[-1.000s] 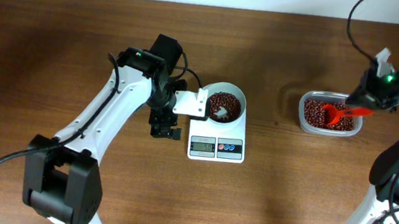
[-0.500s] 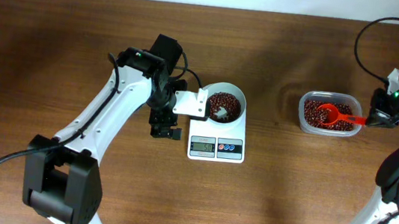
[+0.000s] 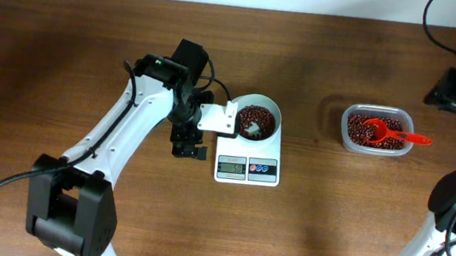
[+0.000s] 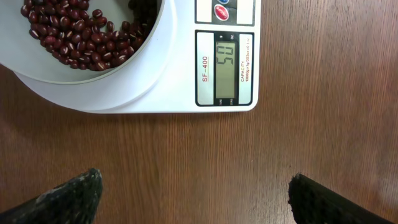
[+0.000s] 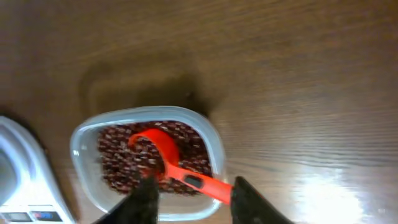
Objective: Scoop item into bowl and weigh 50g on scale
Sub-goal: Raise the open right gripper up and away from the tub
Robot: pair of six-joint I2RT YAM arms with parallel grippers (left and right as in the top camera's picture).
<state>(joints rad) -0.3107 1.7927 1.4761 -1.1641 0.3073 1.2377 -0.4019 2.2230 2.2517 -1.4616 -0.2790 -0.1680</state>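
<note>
Scale (image 4: 177, 93) labelled SF-400, display (image 4: 227, 67) reading 50

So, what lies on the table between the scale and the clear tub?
Nothing: only bare brown table lies between the scale and the tub, as the overhead view shows.

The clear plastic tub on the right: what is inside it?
Inside the tub lie red beans and an orange-red scoop, its handle crossing the right rim. The beans cover the tub's bottom.
</note>
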